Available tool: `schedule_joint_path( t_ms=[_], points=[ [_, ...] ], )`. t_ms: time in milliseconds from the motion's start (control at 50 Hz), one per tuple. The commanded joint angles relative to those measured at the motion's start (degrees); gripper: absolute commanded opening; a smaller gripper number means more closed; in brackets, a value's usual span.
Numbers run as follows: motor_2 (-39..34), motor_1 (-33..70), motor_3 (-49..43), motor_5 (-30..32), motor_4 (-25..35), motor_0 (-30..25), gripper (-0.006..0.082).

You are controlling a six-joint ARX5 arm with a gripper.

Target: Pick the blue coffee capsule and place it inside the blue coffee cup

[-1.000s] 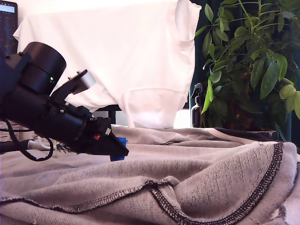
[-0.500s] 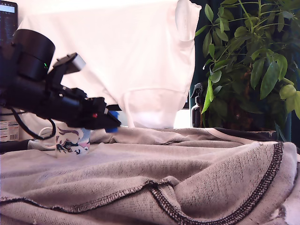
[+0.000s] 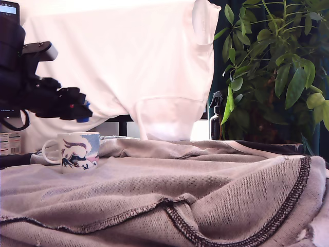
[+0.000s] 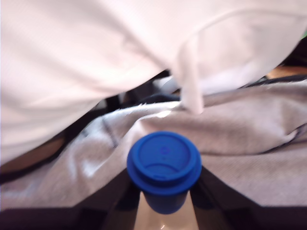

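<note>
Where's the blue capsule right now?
At the exterior view's left, the blue coffee capsule is held in the gripper, in the air just above the blue coffee cup.

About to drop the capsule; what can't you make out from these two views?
Exterior view: the blue coffee capsule is mostly hidden by the gripper; only a blue sliver shows.
Exterior view: the inside of the blue coffee cup is hidden by its own wall.
Wrist view: the cup cannot be picked out; the capsule fills the foreground, and the background is blurred.
</note>
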Motion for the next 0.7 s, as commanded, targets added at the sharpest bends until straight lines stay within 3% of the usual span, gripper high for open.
schedule_joint_path(
  t_ms=[0,80,120,160,200,260,680],
  points=[
    [0.3,-0.2,-0.7,-0.1,-0.1,0.2,0.0194],
    [0.3,-0.2,-1.7,-0.1,-0.1,0.4,0.0204],
    [0.3,-0.2,-2.1,-0.1,-0.1,0.4,0.0272],
    [0.3,-0.2,-2.3,-0.1,-0.1,0.4,0.0414],
    [0.3,-0.2,-2.8,-0.1,-0.3,0.4,0.0615],
    [0.3,-0.2,-4.3,-0.1,-1.4,0.4,0.08],
    [0.3,-5.3,-6.8,-0.1,-1.7,0.5,0.079]
  ],
)
